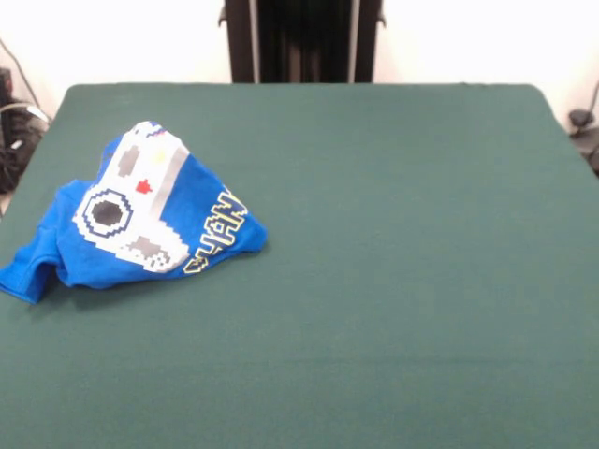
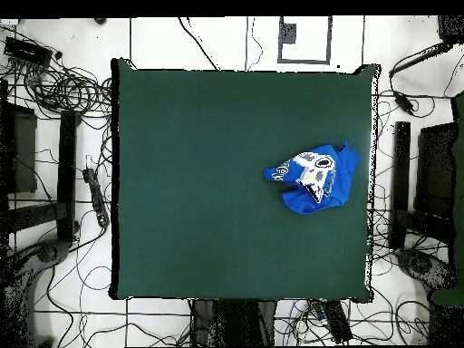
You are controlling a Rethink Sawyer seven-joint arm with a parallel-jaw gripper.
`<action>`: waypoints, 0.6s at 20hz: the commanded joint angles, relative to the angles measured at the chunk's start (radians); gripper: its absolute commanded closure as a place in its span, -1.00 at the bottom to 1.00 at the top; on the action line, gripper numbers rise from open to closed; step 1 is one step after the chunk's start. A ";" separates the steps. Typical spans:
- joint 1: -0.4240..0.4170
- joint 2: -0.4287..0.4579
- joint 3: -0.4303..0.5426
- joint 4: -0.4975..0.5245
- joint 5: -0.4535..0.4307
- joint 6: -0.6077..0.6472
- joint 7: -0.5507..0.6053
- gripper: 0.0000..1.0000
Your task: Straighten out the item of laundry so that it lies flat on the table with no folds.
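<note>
Green fabric covered the table point(image 1: 393, 281), a broad flat surface that dwarfed everything on it. Most of that surface lay bare.

T-shirt point(image 1: 140, 220): bright blue, small, bunched into a rumpled heap. In the front view it sat at the left side of the table, roughly midway between the far and near edges. In the overhead view point(image 2: 314, 177) it lay close to the right-hand edge, a little above the table's middle line. The heap peaked near its centre, where the cloth stood up off the table. One flap trailed off toward the near left corner in the front view and lay low against the fabric.

Print: a white-grey pixel game controller point(image 1: 131, 206) faced up over the peak, creased across its width. Yellow-outlined lettering point(image 1: 217, 232) ran along the right-hand slope of the heap, partly folded under.

Gripper: not in view in either picture, so its state could not be told. Only the dark pedestal point(image 1: 301, 39) showed, at the table's far edge in the front view.

Long axis of the heap ran from the trailing flap at lower left up toward the lettered edge at right in the front view. Judged from the pedestal, the shirt lay well off to one side, not straight ahead. Any reach would have to swing out across the table toward that side edge. The task looked not yet begun: folds throughout, nothing flat.
</note>
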 commanded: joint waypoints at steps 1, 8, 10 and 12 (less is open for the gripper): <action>0.046 -0.005 0.186 0.204 0.020 0.029 -0.391 1.00; 0.188 -0.024 0.065 0.172 -0.035 0.066 -0.098 1.00; 0.172 -0.024 0.054 0.170 -0.039 0.056 -0.138 1.00; 0.112 -0.032 0.063 0.175 -0.034 0.045 -0.257 1.00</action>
